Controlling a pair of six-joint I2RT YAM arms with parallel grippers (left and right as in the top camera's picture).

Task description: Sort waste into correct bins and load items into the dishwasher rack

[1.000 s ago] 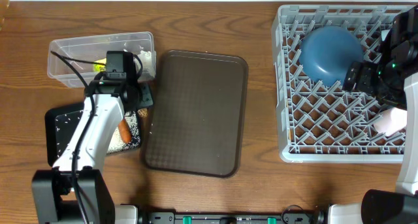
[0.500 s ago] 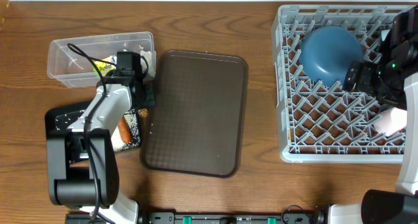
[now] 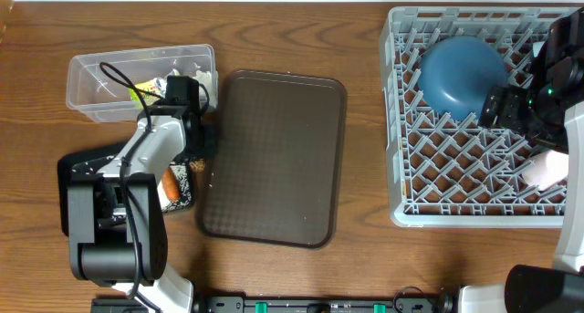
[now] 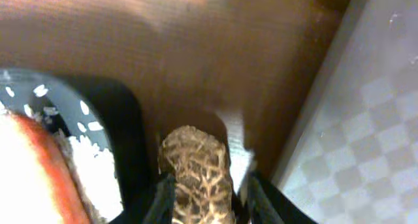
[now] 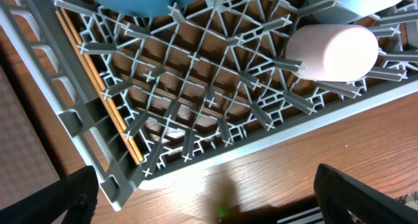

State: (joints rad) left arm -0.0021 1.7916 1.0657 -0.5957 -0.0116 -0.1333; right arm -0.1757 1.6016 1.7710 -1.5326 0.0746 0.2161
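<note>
Though the rack (image 3: pixel 394 121) looks loaded, the nut (image 4: pixel 199 168) is bracketed by the left end effector (image 4: pixel 209 201) (grip unclear), right end effector (image 5: pixel 206 198) opened wide.

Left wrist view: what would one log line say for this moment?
left gripper: around brown nut piece, grip unclear | spot: between black tray and brown tray | right gripper: open, empty, by rack

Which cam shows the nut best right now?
Left wrist: the nut sits close up between the fingers, its netted surface clear. Overhead, the left arm mostly covers it. Right wrist points at the rack, no nut.
</note>
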